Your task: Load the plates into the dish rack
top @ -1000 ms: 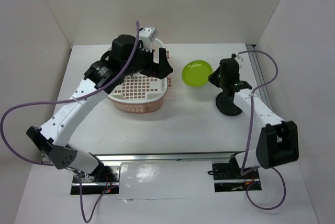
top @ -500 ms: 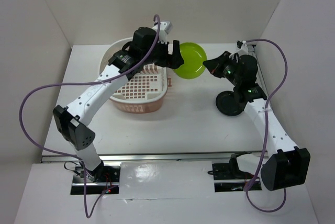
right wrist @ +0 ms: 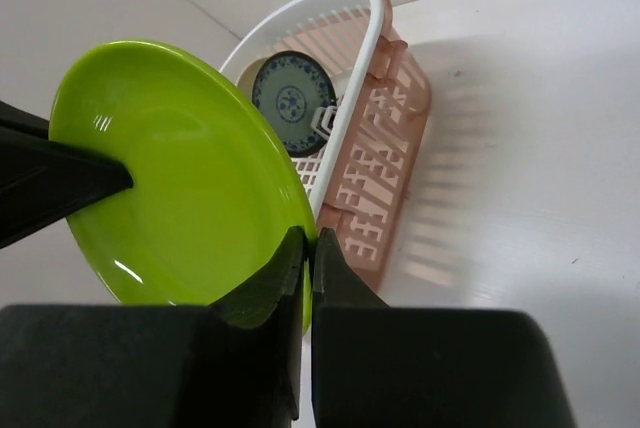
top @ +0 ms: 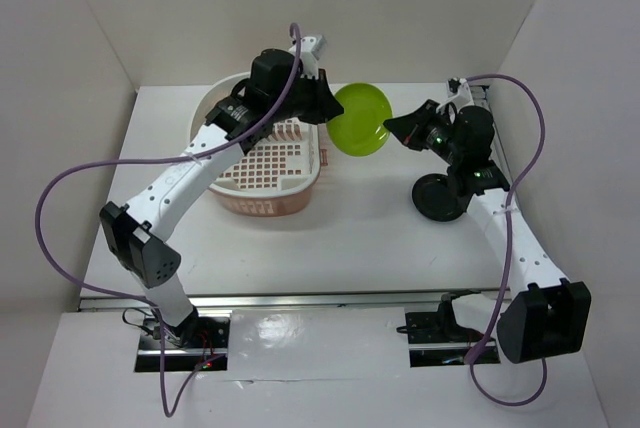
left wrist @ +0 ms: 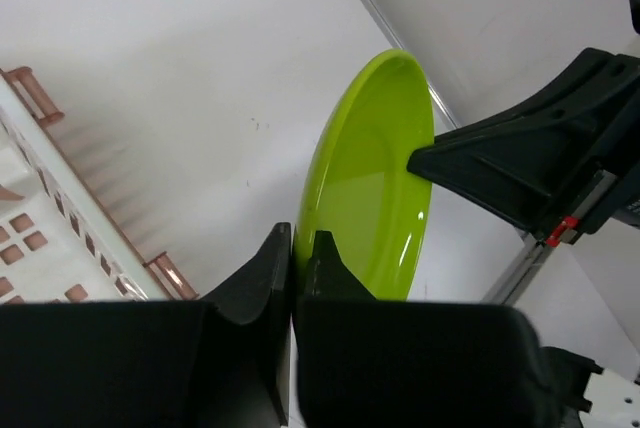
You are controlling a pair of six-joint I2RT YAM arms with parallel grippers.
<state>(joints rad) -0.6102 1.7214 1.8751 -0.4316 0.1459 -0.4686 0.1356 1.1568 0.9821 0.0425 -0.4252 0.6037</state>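
Plate (top: pixel 362 120), lime green, clamped by left pincer (left wrist: pixel 305 248), right pincer (right wrist: pixel 308 243).

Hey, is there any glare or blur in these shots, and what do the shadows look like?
Top external view: even, diffuse light, sharp throughout, with a bright sheen on the shiny strip at the near edge. Left wrist view: a small white highlight on the lime green plate. Right wrist view: a soft striped shadow beside the dish rack.
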